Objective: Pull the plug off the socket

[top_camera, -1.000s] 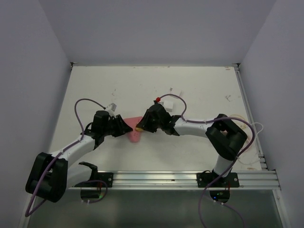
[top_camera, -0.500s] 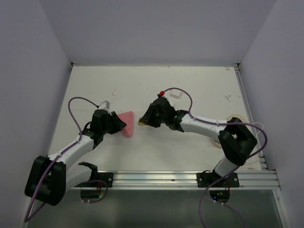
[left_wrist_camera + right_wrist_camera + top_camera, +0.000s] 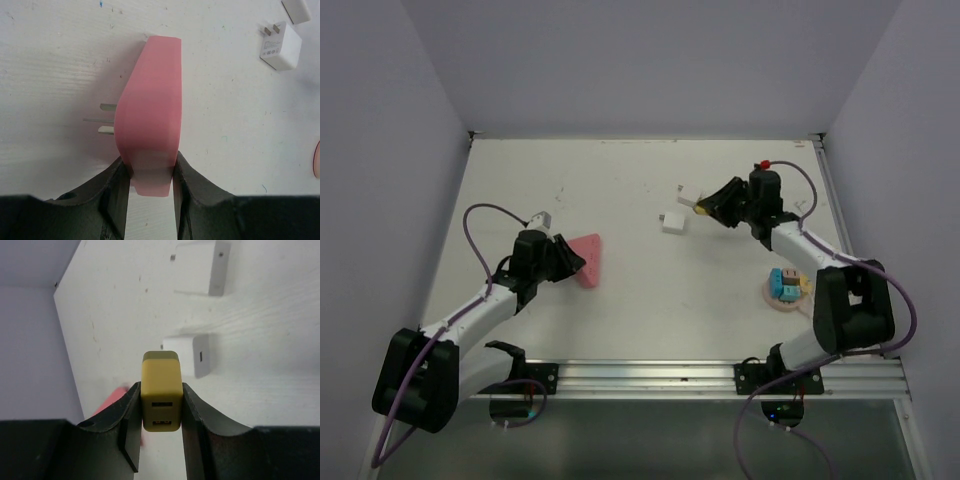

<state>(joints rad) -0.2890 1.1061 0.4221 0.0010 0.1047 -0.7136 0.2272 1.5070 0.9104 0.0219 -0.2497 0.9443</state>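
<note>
Separated since a second ago, the two pieces are now well apart, the right arm having swung off to the far right. At left, the left hand (image 3: pixel 150 172) is clenched on the pink socket (image 3: pixel 150 110), bracing it low over the tabletop (image 3: pixel 620 320) as an anchor, its prongs bare. A white charger (image 3: pixel 674 221) lies between. At right, the right hand (image 3: pixel 713 206) grips the yellow plug (image 3: pixel 161 385) aloft, clear of the socket, so the pull looks done.

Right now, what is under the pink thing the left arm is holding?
Around the pink piece, pinched in the left end effector, only bare white table and its shadow show; metal prongs stick out from one side. The spot directly beneath is covered.
</note>
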